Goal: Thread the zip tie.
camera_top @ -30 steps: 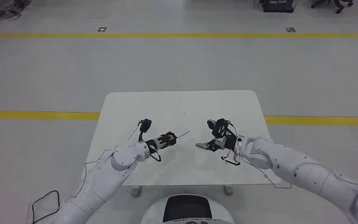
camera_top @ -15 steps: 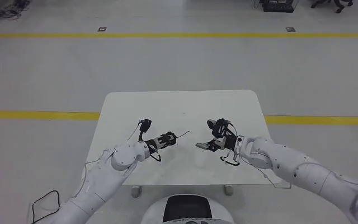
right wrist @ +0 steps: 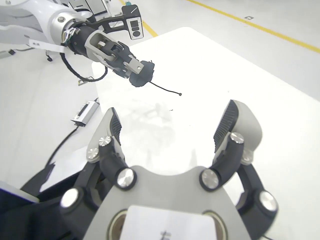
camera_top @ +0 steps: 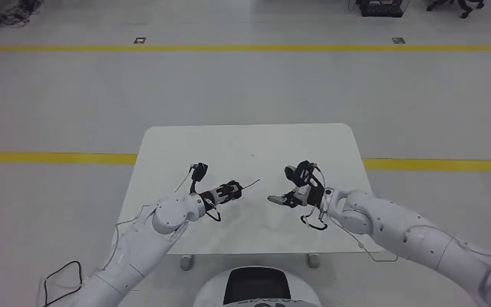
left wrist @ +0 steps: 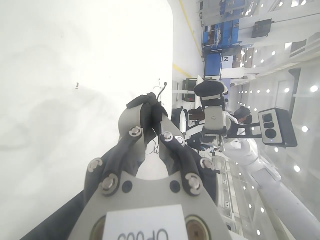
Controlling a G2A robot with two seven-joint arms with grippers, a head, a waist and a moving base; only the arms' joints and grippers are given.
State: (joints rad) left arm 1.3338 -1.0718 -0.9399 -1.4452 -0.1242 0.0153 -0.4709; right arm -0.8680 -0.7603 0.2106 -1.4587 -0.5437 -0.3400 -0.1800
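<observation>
A thin black zip tie [right wrist: 166, 90] sticks out of my left gripper [right wrist: 142, 73], which is shut on it above the white table [camera_top: 245, 146]. In the top view the zip tie [camera_top: 250, 183] points right, toward my right gripper [camera_top: 278, 199]. From the left wrist the left gripper [left wrist: 152, 108] shows closed pads, and the zip tie [left wrist: 161, 92] curls past the tips. My right gripper [right wrist: 175, 121] stands open and holds nothing, a short gap away from the tie's free end.
The table's front edge [camera_top: 253, 252] runs just under both arms. A small grey box with a cable [right wrist: 83, 112] lies on the floor beside the table. Yellow floor lines [camera_top: 245, 48] run behind it.
</observation>
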